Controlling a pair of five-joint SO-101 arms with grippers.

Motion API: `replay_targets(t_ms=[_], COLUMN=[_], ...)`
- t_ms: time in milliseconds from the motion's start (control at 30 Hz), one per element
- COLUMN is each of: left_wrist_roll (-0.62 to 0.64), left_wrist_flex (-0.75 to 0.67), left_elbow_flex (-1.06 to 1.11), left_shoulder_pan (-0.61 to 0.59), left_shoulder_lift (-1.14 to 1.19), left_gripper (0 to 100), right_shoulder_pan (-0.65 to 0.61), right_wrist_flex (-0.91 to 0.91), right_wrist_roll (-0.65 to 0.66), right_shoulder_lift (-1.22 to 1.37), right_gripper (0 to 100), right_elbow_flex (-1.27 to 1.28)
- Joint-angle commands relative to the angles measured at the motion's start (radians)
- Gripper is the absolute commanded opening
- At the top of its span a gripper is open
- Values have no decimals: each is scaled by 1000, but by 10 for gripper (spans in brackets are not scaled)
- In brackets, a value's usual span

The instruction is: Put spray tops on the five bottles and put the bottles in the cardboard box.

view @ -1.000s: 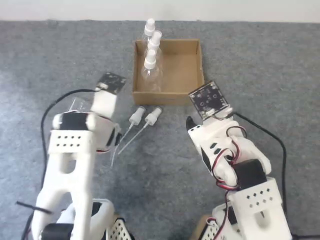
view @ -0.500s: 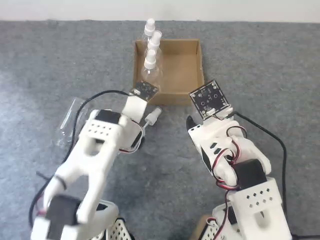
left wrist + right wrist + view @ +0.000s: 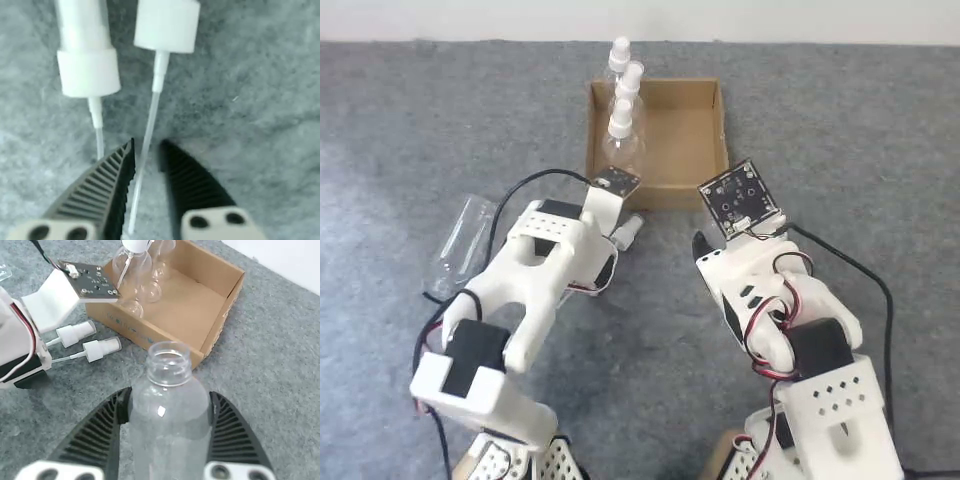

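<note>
- Progress check from my end: three clear plastic bottles with white spray tops already stand in the brown cardboard box, lined up along one wall. I'd call that three of five done.
- Bottle four is a clear uncapped plastic bottle. It's upright in my right claw, which is clamped on the round, glossy body just below the open neck, close to the box's front wall.
- Bottle five is a second clear uncapped bottle, lying on its side on the grey fuzzy tabletop, well apart from the box.
- Two loose white spray tops lie side by side just in front of the box. Each has a smooth cylinder collar and a thin see-through tube.
- My left claw is down over them with its ridged black fingers apart. One top's dip tube runs between them, and as far as I can tell it isn't pinched yet.
- Still to go, I reckon: two tops on and two bottles boxed.
</note>
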Motion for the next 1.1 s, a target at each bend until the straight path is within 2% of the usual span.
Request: replay_targets(t_ms=[0,333,533,667,867,1067], left_wrist_roll=[12,11,-6,-31,-32,-32], left_wrist_flex=[23,114,163,157,138,66], left_elbow_flex=[-64,-85,-44,1,5,4], left_shoulder_pan=[-2,-2,-37,-37,-40,-37], left_shoulder_lift=[-11,-17,-163,-259,-212,-107], left_gripper=[14,13,13,18,137,100], right_shoulder_pan=[12,12,12,12,12,12], right_wrist_flex=[-28,-28,-28,-28,-28,-28], right_wrist_roll=[-11,-11,-11,-11,-12,-11], right_shoulder_lift=[-19,-19,-19,-18,-18,-18], right_gripper=[115,115,115,115,115,115], right_elbow_flex=[-11,-11,-11,-11,-11,-11])
